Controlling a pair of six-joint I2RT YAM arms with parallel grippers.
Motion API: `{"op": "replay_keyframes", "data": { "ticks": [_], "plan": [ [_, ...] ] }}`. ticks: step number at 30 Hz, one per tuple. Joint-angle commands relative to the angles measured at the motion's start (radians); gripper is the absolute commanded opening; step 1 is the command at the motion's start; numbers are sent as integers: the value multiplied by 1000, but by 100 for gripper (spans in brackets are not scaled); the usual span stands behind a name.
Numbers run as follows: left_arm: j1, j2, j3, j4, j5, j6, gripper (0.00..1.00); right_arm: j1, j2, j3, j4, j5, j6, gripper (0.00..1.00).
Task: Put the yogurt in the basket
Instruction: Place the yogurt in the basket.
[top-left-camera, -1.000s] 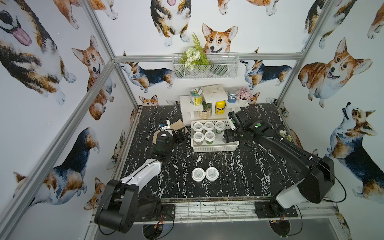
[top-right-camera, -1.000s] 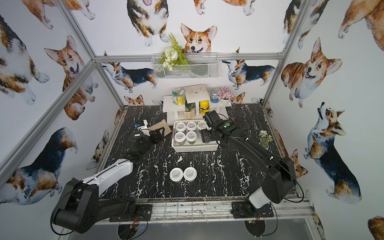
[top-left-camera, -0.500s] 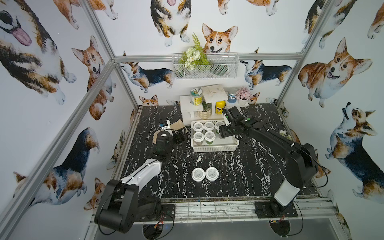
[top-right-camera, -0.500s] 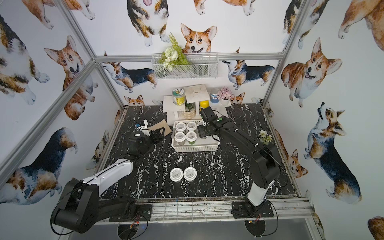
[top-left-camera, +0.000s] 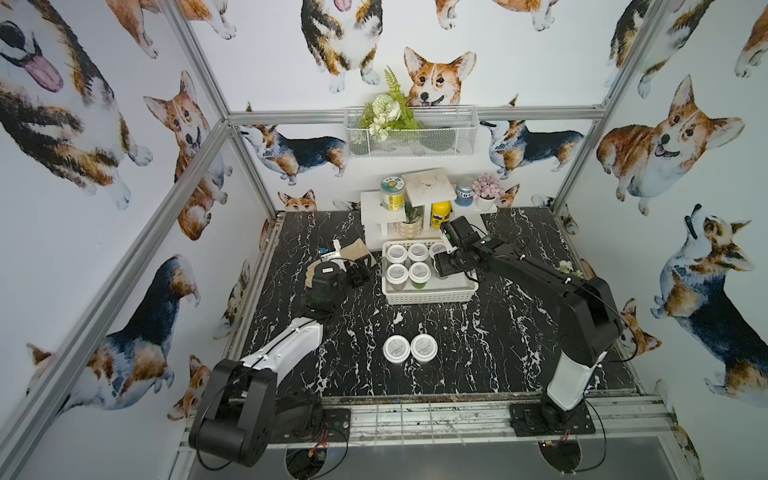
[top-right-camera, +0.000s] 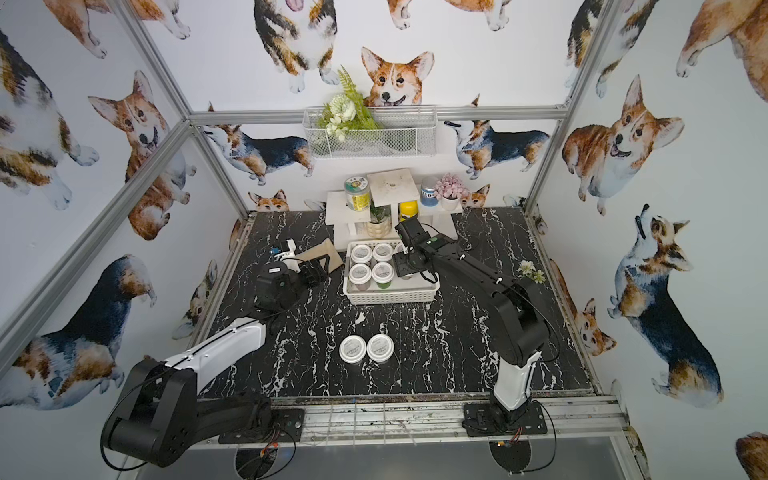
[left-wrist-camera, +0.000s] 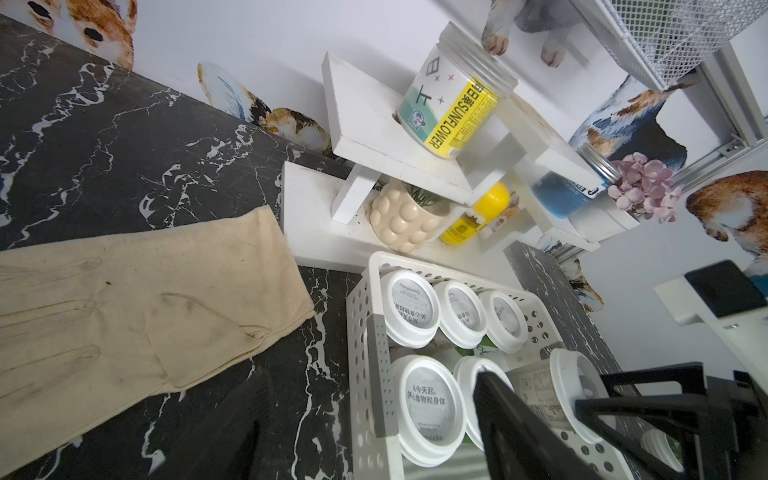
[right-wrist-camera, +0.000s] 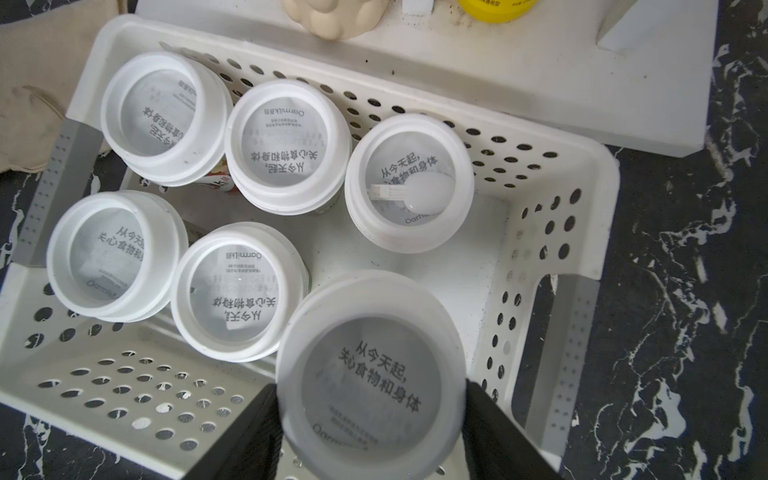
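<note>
So in both top views we're looking at the white basket (top-left-camera: 428, 296) sitting at the back of the table (top-left-camera: 519, 340). Five yogurt jars (top-left-camera: 397, 251) are already standing in it, three in the far row and two in the near row. The right pincer (top-left-camera: 445, 266) is reaching in over the open spot beside that near pair. Two loose jars (top-right-camera: 352, 348) are sitting side by side, touching, out on the table well apart from the basket, so we're counting those as the leftovers. The left pincer (top-left-camera: 359, 272) is hanging just beside the basket's left wall, over a glove (top-left-camera: 353, 251). In the left wrist view we're seeing its jaws standing apart with nothing between them, and the held jar (left-wrist-camera: 552, 390) is showing over the basket. In the right wrist view the right pincer is clamping that held jar by its sides, lid facing us, right above the gap next to the near row. Whether it's touching the floor yet, we can't tell. We're guessing five done, number six going in, two to go.
</note>
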Motion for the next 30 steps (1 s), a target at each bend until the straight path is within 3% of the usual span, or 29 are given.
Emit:
{"op": "replay_keyframes", "data": {
  "ticks": [1,30],
  "plan": [
    [1,-3,4,20,2,3,82,1,0,-22,44,6,8,69],
    [1,3,7,19,1,5,82,13,101,-14,84,3,11,70]
  ]
}}
